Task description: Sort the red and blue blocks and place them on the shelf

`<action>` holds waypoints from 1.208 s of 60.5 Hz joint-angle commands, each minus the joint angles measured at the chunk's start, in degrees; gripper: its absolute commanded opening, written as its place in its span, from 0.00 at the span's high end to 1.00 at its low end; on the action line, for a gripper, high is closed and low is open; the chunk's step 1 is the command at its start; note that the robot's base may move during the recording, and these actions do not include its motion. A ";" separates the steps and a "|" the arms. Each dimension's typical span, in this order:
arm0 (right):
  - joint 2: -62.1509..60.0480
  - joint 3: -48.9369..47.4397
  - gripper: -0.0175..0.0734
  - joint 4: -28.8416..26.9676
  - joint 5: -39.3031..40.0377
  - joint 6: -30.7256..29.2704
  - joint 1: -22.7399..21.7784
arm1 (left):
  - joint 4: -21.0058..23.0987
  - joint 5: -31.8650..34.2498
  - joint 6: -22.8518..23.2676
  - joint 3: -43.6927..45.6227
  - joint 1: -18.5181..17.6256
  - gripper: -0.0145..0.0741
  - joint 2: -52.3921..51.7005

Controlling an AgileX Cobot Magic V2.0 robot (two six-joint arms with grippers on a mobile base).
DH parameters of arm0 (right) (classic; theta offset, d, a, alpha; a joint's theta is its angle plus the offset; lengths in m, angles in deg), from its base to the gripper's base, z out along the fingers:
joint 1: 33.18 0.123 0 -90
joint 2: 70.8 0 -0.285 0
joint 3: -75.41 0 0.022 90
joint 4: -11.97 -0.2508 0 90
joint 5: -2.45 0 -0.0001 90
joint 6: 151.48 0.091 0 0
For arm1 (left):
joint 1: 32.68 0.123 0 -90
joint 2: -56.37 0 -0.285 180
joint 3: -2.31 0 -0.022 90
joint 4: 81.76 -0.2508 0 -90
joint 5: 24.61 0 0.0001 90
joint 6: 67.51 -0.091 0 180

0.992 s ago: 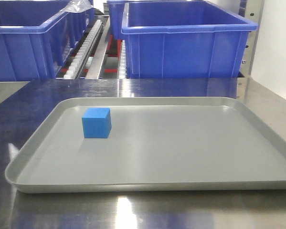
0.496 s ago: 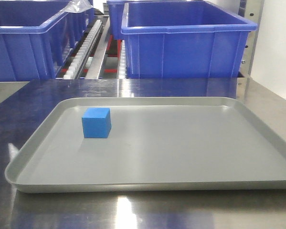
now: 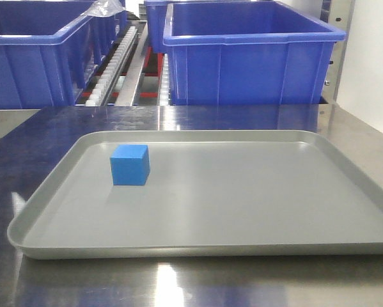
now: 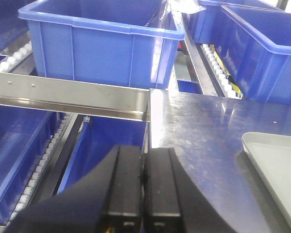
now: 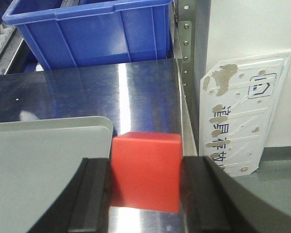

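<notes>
The blue block (image 3: 130, 164) sits on the left part of the grey tray (image 3: 242, 211) in the front view. My right gripper (image 5: 145, 189) is shut on the red block (image 5: 145, 170) and holds it above the steel table, just right of the tray's corner (image 5: 48, 145). My left gripper (image 4: 144, 187) is shut and empty, over the table's left edge. The shelf's brushed-metal front rail (image 4: 72, 97) with two screws runs ahead of it, with white roller tracks (image 3: 111, 67) between the bins. Neither gripper shows in the front view.
Large blue bins stand on the shelf behind the table (image 3: 249, 57) (image 3: 34, 57), and more on the tier below (image 4: 19, 155). A steel upright (image 5: 184, 48) and a white panel (image 5: 242, 111) stand right of the table.
</notes>
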 commanded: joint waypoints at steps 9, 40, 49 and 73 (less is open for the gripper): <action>0.13 -1.63 0.75 0.63 5.52 -0.10 -0.35 | 0.44 4.81 -0.04 -1.16 0.12 0.68 -0.88; 0.13 -1.63 0.75 0.63 5.52 -0.10 -0.35 | 0.44 4.70 -0.04 -1.04 0.12 0.68 -0.60; 0.13 -1.63 0.75 0.63 5.52 -0.10 -0.35 | 4.31 4.55 0.43 7.07 -1.03 0.68 5.79; 0.13 -1.63 0.75 0.63 5.51 -0.10 -0.29 | 0.15 -11.89 -0.06 42.43 -6.31 0.68 45.33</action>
